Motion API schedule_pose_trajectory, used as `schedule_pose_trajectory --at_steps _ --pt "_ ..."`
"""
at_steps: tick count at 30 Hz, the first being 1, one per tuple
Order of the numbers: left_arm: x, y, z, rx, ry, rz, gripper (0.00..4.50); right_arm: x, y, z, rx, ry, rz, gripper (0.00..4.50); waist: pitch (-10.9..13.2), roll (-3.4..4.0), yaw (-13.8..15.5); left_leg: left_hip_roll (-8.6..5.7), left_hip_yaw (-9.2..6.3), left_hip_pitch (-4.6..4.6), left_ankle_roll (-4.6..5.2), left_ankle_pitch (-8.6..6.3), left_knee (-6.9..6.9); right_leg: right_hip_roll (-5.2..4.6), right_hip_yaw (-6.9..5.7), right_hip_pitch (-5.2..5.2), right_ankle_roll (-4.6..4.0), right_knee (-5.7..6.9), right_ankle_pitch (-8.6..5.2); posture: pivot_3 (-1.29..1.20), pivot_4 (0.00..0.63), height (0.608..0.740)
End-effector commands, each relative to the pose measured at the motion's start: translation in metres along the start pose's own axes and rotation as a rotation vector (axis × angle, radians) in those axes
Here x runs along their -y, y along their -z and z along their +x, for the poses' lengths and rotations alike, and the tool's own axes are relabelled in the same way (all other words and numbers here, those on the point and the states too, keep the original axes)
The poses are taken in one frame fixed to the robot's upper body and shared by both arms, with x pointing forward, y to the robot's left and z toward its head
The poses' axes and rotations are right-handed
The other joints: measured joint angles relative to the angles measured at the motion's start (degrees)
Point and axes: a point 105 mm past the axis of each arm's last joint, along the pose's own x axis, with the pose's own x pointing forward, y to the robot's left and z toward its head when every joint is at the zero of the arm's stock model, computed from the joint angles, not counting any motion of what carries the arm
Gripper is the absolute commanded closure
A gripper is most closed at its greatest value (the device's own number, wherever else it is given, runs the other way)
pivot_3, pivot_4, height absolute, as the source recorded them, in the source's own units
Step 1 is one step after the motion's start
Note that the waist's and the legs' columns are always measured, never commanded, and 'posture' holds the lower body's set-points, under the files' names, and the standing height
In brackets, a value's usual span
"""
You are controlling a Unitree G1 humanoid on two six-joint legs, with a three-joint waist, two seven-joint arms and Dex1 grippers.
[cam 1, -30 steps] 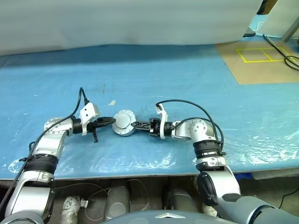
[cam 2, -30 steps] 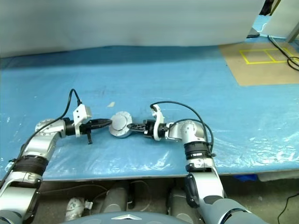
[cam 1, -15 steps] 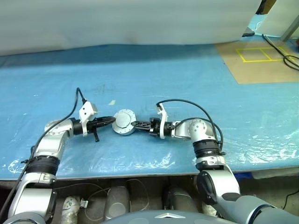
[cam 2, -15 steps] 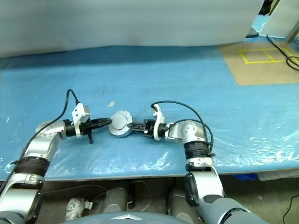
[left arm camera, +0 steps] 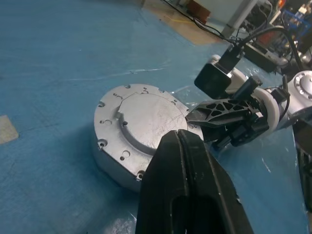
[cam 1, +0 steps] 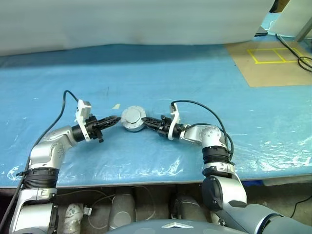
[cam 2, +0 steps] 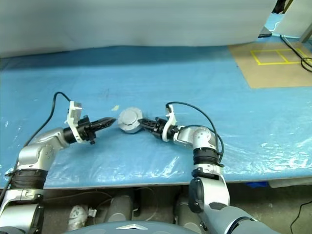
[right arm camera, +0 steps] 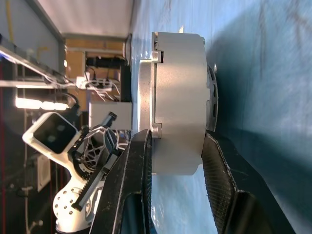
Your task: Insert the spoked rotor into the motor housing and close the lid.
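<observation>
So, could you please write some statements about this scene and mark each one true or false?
1. The right gripper has its jaws around the assembled motor housing, one on each flat face. True.
2. The left gripper has its jaws wide open. False: they are shut, with the tip close beside the housing.
3. The lid is already on the housing, plain grey face outward. True.
4. The housing lies flat on the blue table cover. False: the right gripper holds it on edge, above the cover.
5. A yellow square is marked on the brown board at the far right. True.
</observation>
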Motion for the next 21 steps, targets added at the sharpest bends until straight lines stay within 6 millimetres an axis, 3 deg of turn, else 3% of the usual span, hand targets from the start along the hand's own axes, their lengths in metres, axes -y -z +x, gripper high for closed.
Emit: schedule_pose_trajectory --at_steps 1,6,9,14,19,21 --pt "0.004 -0.024 0.000 0.111 0.000 -0.079 4.50 -0.043 -0.021 0.000 0.077 -0.157 -0.051 3.38 0.01 -0.02 -0.05 -0.01 0.00 -0.07 0.00 0.00 0.04 0.01 0.00 -0.09 0.02 0.06 0.02 0.00 0.150 0.740" --pt "-0.005 -0.038 -0.002 0.249 -0.050 -0.194 4.50 -0.063 -0.035 -0.003 0.128 -0.217 -0.073 3.38 0.02 -0.04 -0.29 0.04 -0.07 -0.25 -0.01 0.00 0.04 0.11 -0.05 -0.26 0.04 0.10 0.03 0.00 0.150 0.740" --pt "-0.007 -0.035 -0.002 0.262 -0.061 -0.243 3.91 -0.079 -0.044 -0.005 0.159 -0.264 -0.086 3.38 0.03 -0.04 -0.25 0.06 -0.10 -0.28 -0.02 0.00 0.04 0.14 -0.08 -0.28 0.05 0.09 0.04 0.00 0.150 0.740" --pt "-0.004 -0.024 0.001 0.270 -0.044 -0.342 2.21 -0.103 -0.054 -0.007 0.191 -0.324 -0.111 3.38 0.03 -0.05 -0.07 0.01 -0.12 -0.31 -0.02 0.00 0.07 0.10 -0.09 -0.27 0.08 0.07 0.05 0.00 0.150 0.740" --pt "0.011 -0.031 0.008 0.342 0.060 -0.447 0.43 -0.116 -0.053 -0.008 0.186 -0.362 -0.131 3.38 0.04 -0.06 -0.11 0.01 -0.16 -0.32 -0.03 0.00 0.12 0.11 -0.12 -0.25 0.10 0.10 0.06 0.00 0.150 0.740" --pt "0.016 -0.034 0.012 0.368 0.106 -0.501 0.03 -0.120 -0.050 -0.007 0.177 -0.371 -0.138 3.38 0.04 -0.07 -0.12 0.00 -0.17 -0.33 -0.03 0.00 0.13 0.11 -0.12 -0.25 0.11 0.11 0.07 0.00 0.150 0.740"
